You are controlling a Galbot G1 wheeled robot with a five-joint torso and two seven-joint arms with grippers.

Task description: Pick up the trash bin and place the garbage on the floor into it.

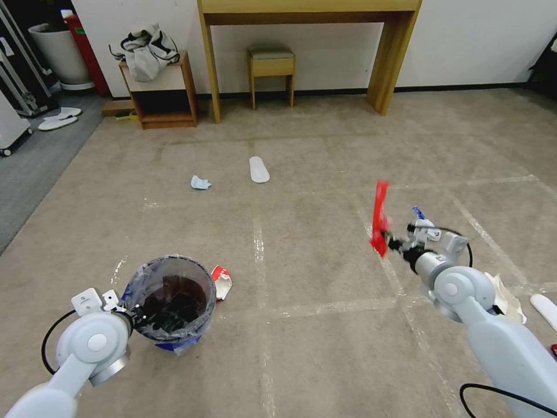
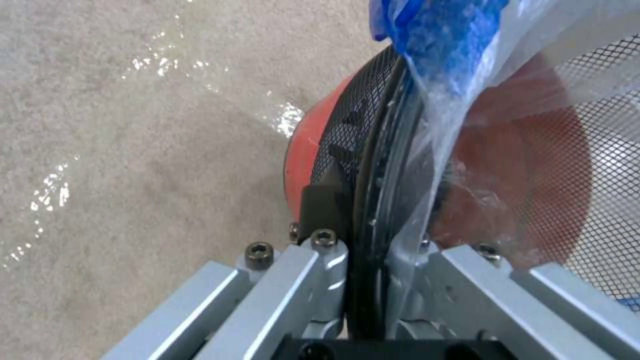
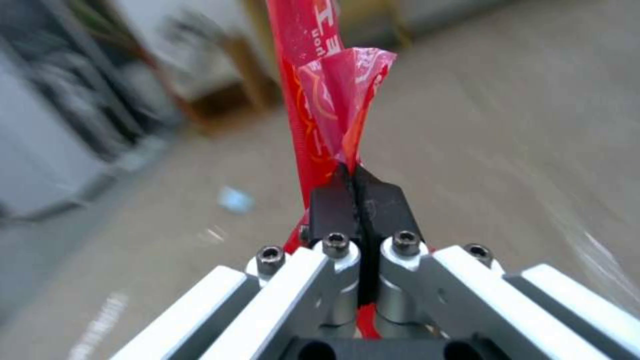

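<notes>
- Head view: the trash bin (image 1: 172,305), round and lined with a crinkled bluish bag, sits near left on the beige carpet floor (image 1: 325,278), its rim clamped by the left pincer (image 1: 129,316). A red-and-white carton (image 1: 221,282) lies just beside it on the right.
- Farther off lie a blue face mask (image 1: 200,183) and a flat white slipper (image 1: 259,169); only the carton lies between the bin and the right pincer (image 1: 387,241), which holds a thin red wrapper (image 1: 380,217) in the air.
- Left wrist view: pincer fingers (image 2: 320,210) clenched over the bin's mesh wall and liner.
- Right wrist view: black pads (image 3: 333,202) pinch the glossy, crumpled wrapper.
</notes>
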